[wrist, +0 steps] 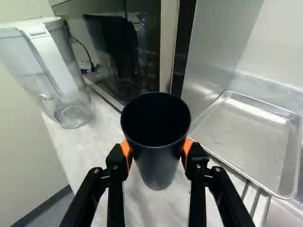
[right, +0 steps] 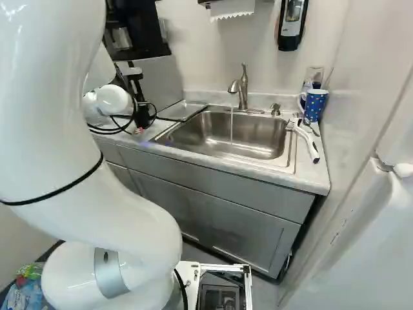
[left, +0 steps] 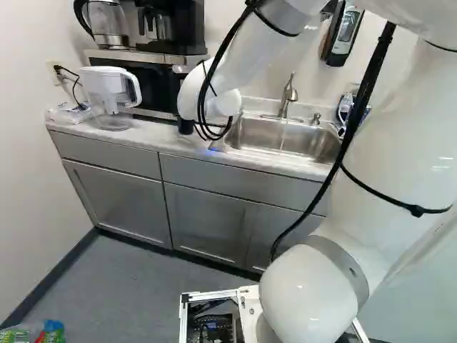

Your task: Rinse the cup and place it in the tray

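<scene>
"Status on the gripper (right: 140, 110)?"
"Pinching the cup (wrist: 156, 163), dark one. Orange pads (wrist: 126, 150) touch it on opp. sides, approx. mid-body; fingers stand apart by the cup's width there."
"Cup's orientation?"
"Mouth faces the wrist cam, base pointing down twd. the counter (wrist: 102, 137). Can't tell if the base touches."
"Anything in it?"
"Inside's too dark, can't tell."
"Where's it rel. to the tray (wrist: 246, 142)?"
"Beside it, not in it. Tray lies flat btwn. the microwave (wrist: 118, 71) and the sink (right: 213, 132)."
"Other containers?"
"Clear pitcher (wrist: 47, 61) w/ a white handle, on the counter by the microwave; can't tell how full. Glass kettle (left: 111, 25) w/ a black handle up on top of the microwave; contents unclear."
"Far side of the sink?"
"Blue patterned mug (right: 314, 105) in the corner, upright, inside hidden. Clear container (right: 314, 72) just behind, w/ sth. blue in or behind it. White-handled brush (right: 306, 142) lies nr. the mug, along the sink's edge."
"Water?"
"Yep, thin stream from the faucet (right: 242, 90) into the sink; cup's well apart from it."
</scene>
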Tool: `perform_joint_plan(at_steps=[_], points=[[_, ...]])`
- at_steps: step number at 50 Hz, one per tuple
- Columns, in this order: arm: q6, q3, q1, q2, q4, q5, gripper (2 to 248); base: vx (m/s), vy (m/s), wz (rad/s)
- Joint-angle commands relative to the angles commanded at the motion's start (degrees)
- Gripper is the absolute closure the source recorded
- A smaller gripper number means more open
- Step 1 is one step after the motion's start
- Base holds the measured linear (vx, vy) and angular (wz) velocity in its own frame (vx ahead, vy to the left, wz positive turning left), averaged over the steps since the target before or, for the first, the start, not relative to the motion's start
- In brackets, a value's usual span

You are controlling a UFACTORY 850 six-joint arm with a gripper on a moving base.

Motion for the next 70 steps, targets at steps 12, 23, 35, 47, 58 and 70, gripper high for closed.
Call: perform_joint_plan(at_steps=[12,23,35,47,58,70], points=[[0.00,0.31,-0.86,1.81,0.00,0.00,128,0.000,0.000,0.000],[0.00,0.33,-1.95,3.25,0.00,0.00,128,0.000,0.000,0.000],[0.00,-0.30,-3.35,4.14,0.00,0.00,128,0.000,0.000,0.000],[0.00,-1.01,-4.86,4.68,0.00,0.00,128,0.000,0.000,0.000],[0.00,-1.34,-6.79,4.34,0.00,0.00,128,0.000,0.000,0.000],[0.00,-1.93,-9.06,3.72,0.00,0.00,128,0.000,0.000,0.000]])
